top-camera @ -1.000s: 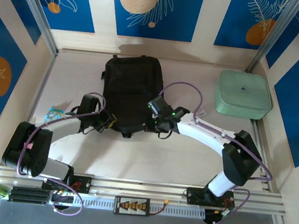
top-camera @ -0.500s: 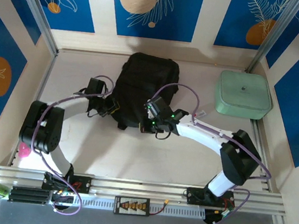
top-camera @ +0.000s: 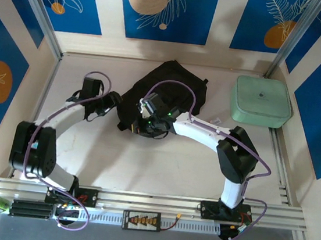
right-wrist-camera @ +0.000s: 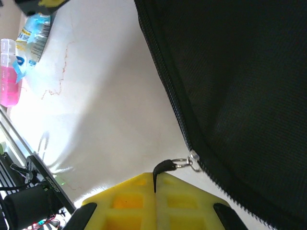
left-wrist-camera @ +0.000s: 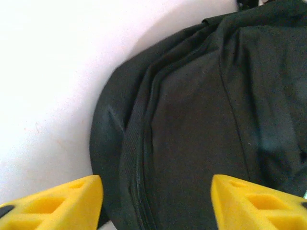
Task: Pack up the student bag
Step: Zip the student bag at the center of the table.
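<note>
The student bag (top-camera: pixel 173 89), a large black backpack, lies skewed at the back middle of the table. My left gripper (top-camera: pixel 111 102) is just left of the bag's near corner. In the left wrist view its yellow fingers (left-wrist-camera: pixel 57 203) stand wide apart, open, with the bag's seam and black fabric (left-wrist-camera: pixel 201 124) beyond them and nothing gripped. My right gripper (top-camera: pixel 148 120) sits at the bag's near edge. In the right wrist view the right gripper (right-wrist-camera: pixel 156 184) is shut on the black zipper pull (right-wrist-camera: pixel 164 167), which a metal ring links to the bag's zip (right-wrist-camera: pixel 177 115).
A pale mint-green zip case (top-camera: pixel 261 101) rests at the back right. A pink bottle (right-wrist-camera: pixel 9 76) and a blue-and-white packet (right-wrist-camera: pixel 36 26) lie on the table to the left. Aluminium rails (top-camera: pixel 150 202) line the near edge, and walls close in the sides.
The bag has swung round and shifted right and back. My left gripper has opened and let go of it. The right gripper moved left, still pinching the zipper pull.
</note>
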Available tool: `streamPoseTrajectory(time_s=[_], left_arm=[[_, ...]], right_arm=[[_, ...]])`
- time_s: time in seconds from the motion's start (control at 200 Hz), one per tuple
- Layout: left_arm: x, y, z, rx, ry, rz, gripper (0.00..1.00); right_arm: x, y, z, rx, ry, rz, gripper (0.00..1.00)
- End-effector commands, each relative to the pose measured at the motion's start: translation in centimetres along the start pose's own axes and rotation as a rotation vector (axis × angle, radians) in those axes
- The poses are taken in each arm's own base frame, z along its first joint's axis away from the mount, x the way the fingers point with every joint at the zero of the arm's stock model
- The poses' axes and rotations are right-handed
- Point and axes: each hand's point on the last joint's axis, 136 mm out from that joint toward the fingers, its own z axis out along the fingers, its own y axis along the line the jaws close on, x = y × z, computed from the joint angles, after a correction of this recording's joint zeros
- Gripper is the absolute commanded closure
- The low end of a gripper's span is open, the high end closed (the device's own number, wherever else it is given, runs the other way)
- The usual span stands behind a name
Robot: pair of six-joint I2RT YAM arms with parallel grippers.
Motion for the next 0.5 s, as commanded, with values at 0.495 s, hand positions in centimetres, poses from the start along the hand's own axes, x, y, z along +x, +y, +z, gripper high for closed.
streamPoseTrajectory(time_s=[0.495], left_arm=[[5.6,-0.2,2.4,-0.007,0.105,-0.065,0.51]], right_arm=[[0.9,1.2,-1.1,-0.031,0.016,-0.011,1.00]])
